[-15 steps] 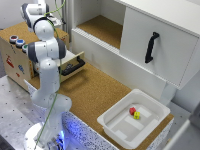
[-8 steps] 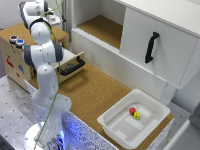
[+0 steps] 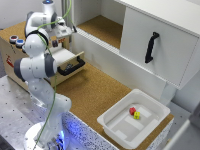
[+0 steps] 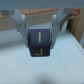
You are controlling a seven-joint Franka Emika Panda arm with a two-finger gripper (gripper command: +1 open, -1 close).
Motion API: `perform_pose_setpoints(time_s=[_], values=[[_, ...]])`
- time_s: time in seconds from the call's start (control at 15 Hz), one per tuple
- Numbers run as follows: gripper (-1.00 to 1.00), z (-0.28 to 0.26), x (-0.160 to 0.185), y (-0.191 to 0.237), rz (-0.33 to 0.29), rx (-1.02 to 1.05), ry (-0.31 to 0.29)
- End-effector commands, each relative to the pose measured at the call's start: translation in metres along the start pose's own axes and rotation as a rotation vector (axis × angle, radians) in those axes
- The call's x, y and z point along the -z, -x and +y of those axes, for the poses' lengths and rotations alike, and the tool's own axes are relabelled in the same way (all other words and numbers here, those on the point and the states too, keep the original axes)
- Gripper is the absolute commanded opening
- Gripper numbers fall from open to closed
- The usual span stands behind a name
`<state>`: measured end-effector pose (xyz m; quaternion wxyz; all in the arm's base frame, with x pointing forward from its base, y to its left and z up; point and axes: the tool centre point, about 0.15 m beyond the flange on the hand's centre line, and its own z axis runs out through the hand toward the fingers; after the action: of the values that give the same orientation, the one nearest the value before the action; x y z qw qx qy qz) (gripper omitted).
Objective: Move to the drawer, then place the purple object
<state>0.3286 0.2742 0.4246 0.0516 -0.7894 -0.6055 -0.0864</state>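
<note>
Drawer (image 3: 70, 62) stands pulled out of wooden box (image 3: 15, 57) at the table's edge on the exterior view's left. Gripper (image 3: 61, 44) hangs above the drawer, purple object (image 4: 40, 43) between its fingers. Bin (image 3: 134, 120) sits at the near corner on the exterior view's right, two small items inside.

Gripper is showing beside the arm in exterior view, purple block held below it. Drawer (image 3: 69, 61) interior is partly in plain view. Wrist view is blurring; yellow marks on purple block (image 4: 40, 43) still look like letters.
</note>
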Motion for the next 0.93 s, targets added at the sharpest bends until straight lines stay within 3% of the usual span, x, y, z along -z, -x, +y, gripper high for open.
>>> perform_pose_setpoints(time_s=[0.0,0.13,0.27,0.4,0.67,0.73,0.87], values=[[-1.00,0.014,-0.056,0.000,0.035,0.109,-0.051],[-1.00,0.010,-0.071,-0.008,0.031,0.135,-0.018],[-1.00,0.000,-0.084,-0.011,0.036,0.182,0.071],[-1.00,-0.008,-0.097,-0.013,0.017,0.193,0.081],[-1.00,-0.006,-0.109,-0.016,-0.029,0.154,0.047],[1.00,-0.008,-0.104,-0.015,-0.022,0.159,0.065],[1.00,-0.017,-0.078,-0.016,0.003,0.148,0.084]])
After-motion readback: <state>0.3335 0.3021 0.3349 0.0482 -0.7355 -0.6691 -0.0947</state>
